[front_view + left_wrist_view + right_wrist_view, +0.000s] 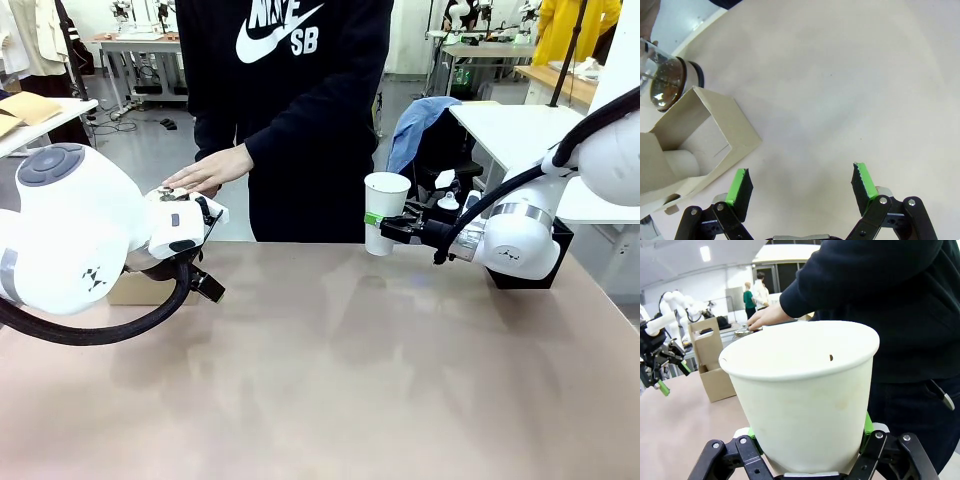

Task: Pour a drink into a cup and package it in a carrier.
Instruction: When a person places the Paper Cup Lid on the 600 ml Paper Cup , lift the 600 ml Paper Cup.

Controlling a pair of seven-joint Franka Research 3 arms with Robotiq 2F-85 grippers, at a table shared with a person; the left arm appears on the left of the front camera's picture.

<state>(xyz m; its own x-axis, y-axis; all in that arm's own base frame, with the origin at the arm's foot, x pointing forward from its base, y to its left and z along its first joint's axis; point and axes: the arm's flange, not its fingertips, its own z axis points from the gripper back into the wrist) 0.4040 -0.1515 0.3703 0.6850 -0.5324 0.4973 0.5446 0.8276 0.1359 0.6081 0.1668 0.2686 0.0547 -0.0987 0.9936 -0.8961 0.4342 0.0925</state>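
White cup (386,205) is pinched upright by the right gripper (388,228) at the table's (330,380) far edge — likely steadied for pouring; left gripper (801,176) hangs spread beside carrier (715,135) and drink (667,87), far-left corner.

Logging tan table (340,380). Standing on it at the far left: brown cardboard carrier (740,130), glass carafe (667,85) just beside it. Sitting at the far right: black box (530,283).
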